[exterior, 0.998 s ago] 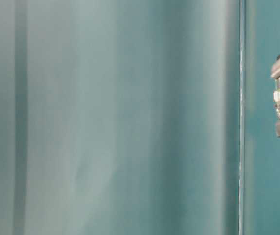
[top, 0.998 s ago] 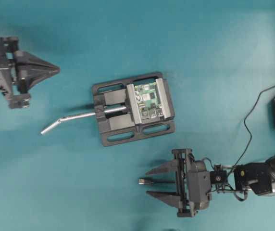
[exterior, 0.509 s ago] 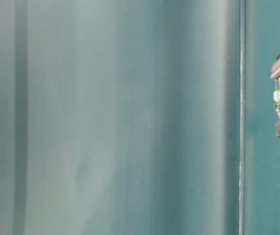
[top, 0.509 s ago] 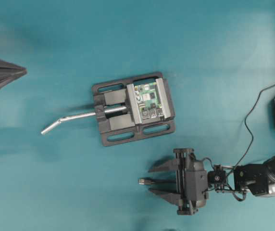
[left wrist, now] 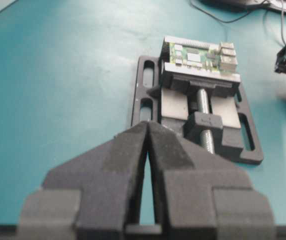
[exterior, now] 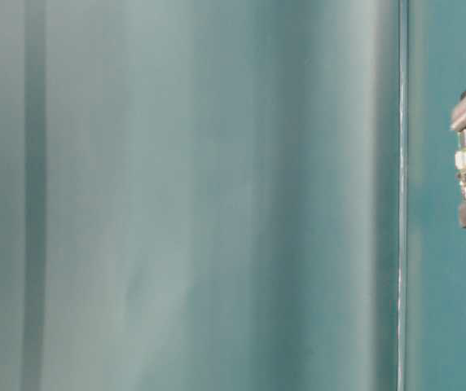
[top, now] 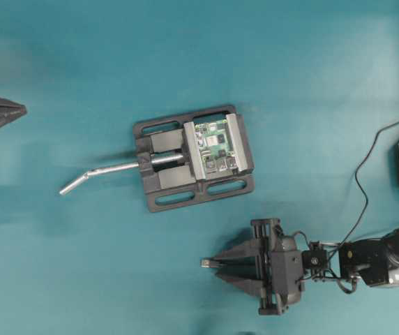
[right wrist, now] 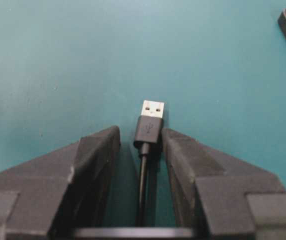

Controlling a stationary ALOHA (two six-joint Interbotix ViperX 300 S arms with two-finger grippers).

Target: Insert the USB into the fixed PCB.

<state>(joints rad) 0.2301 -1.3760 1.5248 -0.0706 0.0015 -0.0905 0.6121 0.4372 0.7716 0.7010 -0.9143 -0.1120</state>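
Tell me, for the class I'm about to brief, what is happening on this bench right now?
The right gripper has its fingers on either side of the USB, which lies on the teal table; a narrow gap shows on each side, so it is not gripped yet. The fixed PCB sits clamped in the black vise near the middle, with nothing plugged in. The left gripper is shut, empty, and off at the left edge.
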